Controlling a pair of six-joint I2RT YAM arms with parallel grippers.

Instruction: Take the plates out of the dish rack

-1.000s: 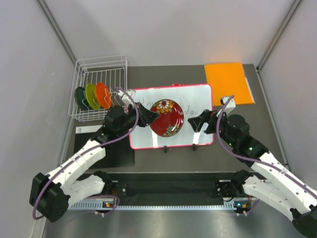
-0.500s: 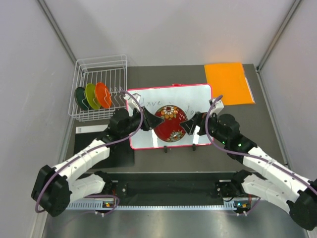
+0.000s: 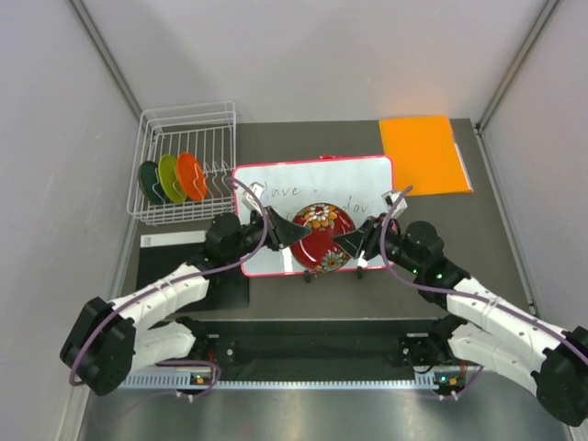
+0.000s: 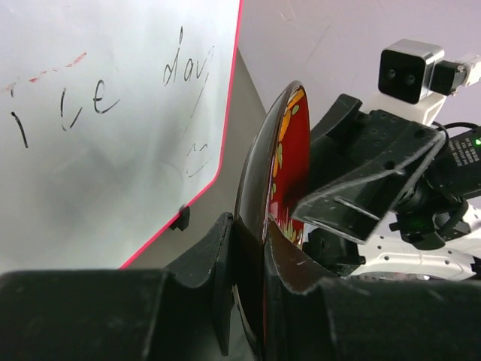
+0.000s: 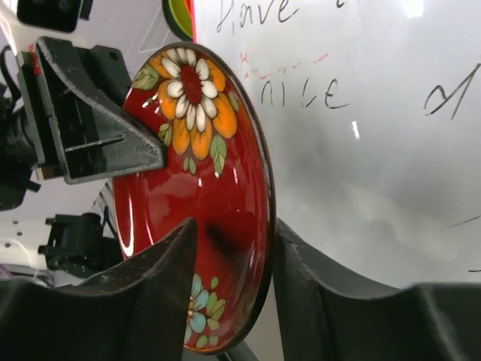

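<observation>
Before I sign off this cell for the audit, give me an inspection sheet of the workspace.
Surface: dark table, whiteboard on it.
Job's things: red plate held over whiteboard; orange plate, lime plate, green plate upright in rack.
Clutter: orange sheet, far right corner.
End effectors: left end effector shut on red plate's rim; right end effector astride opposite rim, grip unclear.
Cables: purple cables loop off both arms.
Surroundings: grey walls.

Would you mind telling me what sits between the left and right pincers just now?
The dark red floral plate lies between them; the top external view shows it best.
</observation>
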